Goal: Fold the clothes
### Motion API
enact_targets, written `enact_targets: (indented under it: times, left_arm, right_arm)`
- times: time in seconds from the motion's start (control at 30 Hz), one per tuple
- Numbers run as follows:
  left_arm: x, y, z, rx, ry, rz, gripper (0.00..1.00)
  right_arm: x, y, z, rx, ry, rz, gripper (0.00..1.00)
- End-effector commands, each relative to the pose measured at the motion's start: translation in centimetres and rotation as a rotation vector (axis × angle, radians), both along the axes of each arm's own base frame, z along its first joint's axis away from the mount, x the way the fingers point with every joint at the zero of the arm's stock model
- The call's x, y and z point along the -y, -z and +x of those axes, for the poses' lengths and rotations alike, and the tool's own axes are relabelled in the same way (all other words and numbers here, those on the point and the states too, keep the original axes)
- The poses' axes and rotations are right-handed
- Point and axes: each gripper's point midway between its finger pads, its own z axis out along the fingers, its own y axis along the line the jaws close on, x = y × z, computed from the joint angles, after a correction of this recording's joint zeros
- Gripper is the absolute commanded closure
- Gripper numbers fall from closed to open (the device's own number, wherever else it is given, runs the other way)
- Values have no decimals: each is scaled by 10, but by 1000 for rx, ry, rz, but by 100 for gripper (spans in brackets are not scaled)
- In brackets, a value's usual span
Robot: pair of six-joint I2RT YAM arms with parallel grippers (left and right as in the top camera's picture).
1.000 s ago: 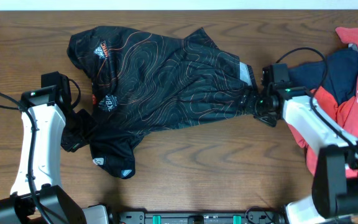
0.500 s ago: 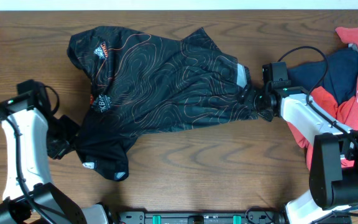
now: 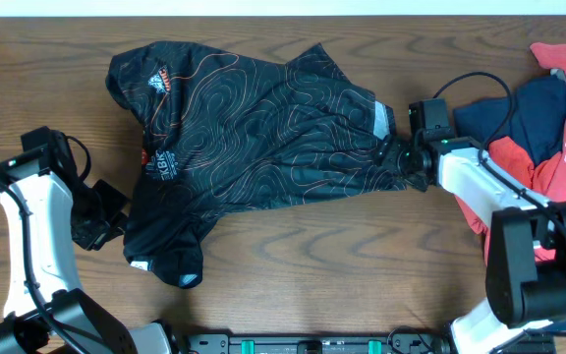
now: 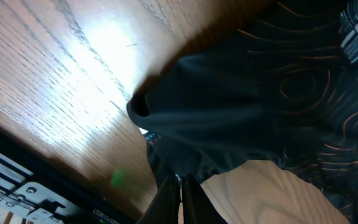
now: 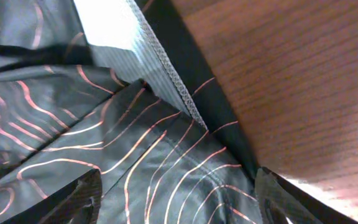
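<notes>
The black jersey (image 3: 263, 128) with thin orange contour lines lies spread across the middle of the wooden table. My left gripper (image 3: 106, 221) is at its lower left edge. In the left wrist view that gripper (image 4: 180, 186) is shut, pinching a fold of the black jersey (image 4: 229, 106). My right gripper (image 3: 401, 157) sits at the jersey's right end. Its fingers (image 5: 79, 199) stand wide open, with the jersey's fabric (image 5: 135, 143) lying between them and a grey mesh panel (image 5: 160, 68) just ahead.
A red T-shirt (image 3: 558, 167) and a navy T-shirt (image 3: 519, 113) lie heaped at the right edge, under the right arm's cable. A black equipment rail (image 3: 312, 344) runs along the near edge. Bare wood (image 3: 342, 246) shows in front of the jersey.
My left arm has moved left, dragging the jersey's lower left part with it, then nearly stopped. My right gripper has barely moved at the jersey's right end.
</notes>
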Motion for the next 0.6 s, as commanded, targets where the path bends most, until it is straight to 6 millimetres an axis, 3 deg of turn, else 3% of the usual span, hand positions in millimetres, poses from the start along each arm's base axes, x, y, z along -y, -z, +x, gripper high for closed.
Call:
enact_targets:
  times: [0.0,0.13,0.23,0.3,0.43,0.57]
  left_arm:
    - [2,-3,0,15,10,-1,94]
    - [2,-3,0,14,11,-1,94]
    - [2,-3,0,16,18,0,94]
    - [2,-3,0,15,18,-1,94]
    - [2,-3,0,16,25,-1,94]
    - [3,-3,-1,13,26,-2,94]
  right_arm:
    - [4,16,-4,-34,13,-38,26]
    - [3,24,-7,-57,10,-42,45]
    - [3,25,-7,-61,9,-43,71]
    - [4,25,-7,-60,11,-43,98]
    - [13,22,-7,-62,33,-52,99]
    - [43,6,-9,-56,91,-113,98]
